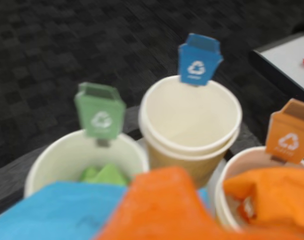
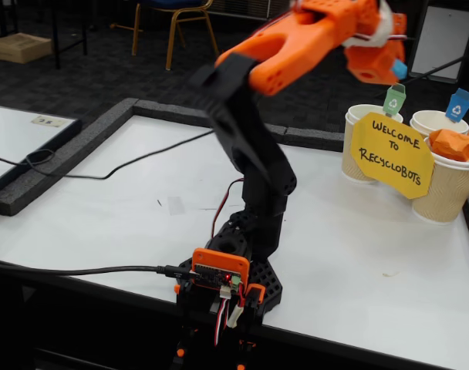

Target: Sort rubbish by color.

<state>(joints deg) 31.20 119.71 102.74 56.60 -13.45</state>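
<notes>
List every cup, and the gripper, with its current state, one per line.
Green-tag cup: upright, green scrap inside.
Blue-tag cup: upright, looks empty.
Orange-tag cup: upright, orange rubbish inside.
Gripper: raised near the cups, something blue at its tip; open or shut unclear.

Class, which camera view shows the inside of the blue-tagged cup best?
The wrist view: it looks down into the blue-tagged cup, showing its pale interior with nothing visible inside. The fixed view shows only part of that cup's rim and its tag from the side, behind the yellow sign, so its inside stays hidden.
</notes>
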